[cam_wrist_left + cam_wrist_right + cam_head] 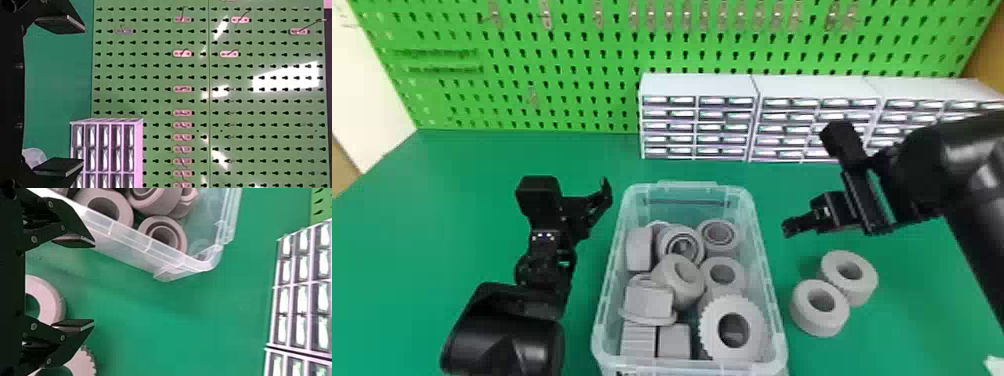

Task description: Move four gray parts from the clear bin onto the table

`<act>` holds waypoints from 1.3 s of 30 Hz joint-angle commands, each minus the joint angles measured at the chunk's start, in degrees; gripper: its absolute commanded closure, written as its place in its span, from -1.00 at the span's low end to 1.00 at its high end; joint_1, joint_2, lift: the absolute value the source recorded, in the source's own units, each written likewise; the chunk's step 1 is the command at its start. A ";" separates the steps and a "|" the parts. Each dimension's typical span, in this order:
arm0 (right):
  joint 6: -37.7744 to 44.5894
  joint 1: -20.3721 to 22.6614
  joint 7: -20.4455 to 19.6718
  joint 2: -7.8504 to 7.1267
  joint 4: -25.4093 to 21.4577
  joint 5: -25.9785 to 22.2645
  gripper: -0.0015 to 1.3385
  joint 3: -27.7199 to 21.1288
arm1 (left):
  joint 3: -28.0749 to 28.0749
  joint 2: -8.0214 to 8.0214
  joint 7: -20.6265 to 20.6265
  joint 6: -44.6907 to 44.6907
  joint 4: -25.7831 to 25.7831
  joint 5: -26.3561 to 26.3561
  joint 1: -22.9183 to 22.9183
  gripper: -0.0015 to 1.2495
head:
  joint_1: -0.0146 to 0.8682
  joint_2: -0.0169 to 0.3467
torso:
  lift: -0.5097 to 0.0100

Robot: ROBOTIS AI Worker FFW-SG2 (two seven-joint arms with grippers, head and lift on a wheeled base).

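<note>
The clear bin (688, 186) holds several gray parts, among them a toothed ring (707, 327) at its near right corner and a flanged block (648, 302) on the left. Two gray rings, a smooth one (809, 322) and a ribbed one (866, 287), lie side by side on the table right of the bin. My right gripper (788, 227) is above the table behind these rings, right of the bin; in the right wrist view the right gripper (94, 284) is open and empty. Parked left of the bin is my left gripper (607, 192), open with empty fingers in the left wrist view (83, 98).
White drawer cabinets (699, 85) stand along the back of the green table (457, 175), behind the bin and the right arm. A green pegboard (572, 65) rises behind them. Bare tabletop lies left of the left arm.
</note>
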 commanded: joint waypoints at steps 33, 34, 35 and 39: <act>-2.46 -11.43 0.18 5.65 7.82 -8.24 -0.18 14.24 | 0.27 0.09 -0.06 -0.68 -0.09 -0.20 -0.03 -0.84 | 0.60 -0.51 | 0.76; -2.72 -11.52 0.18 5.73 8.09 -8.59 -0.18 14.59 | 0.27 0.09 -0.06 -0.68 -0.09 -0.20 -0.03 -0.84 | 0.60 -0.51 | 0.76; -2.99 -11.61 0.26 5.82 8.44 -8.86 -0.18 14.95 | 0.27 0.00 -0.06 -0.68 -0.09 -0.20 -0.12 -0.84 | 0.60 -0.51 | 0.76; -4.39 -11.96 0.70 6.26 9.84 -9.74 -0.18 16.79 | 0.27 0.09 -0.06 -0.68 -0.09 -0.20 -0.12 -0.84 | 0.60 -0.51 | 0.76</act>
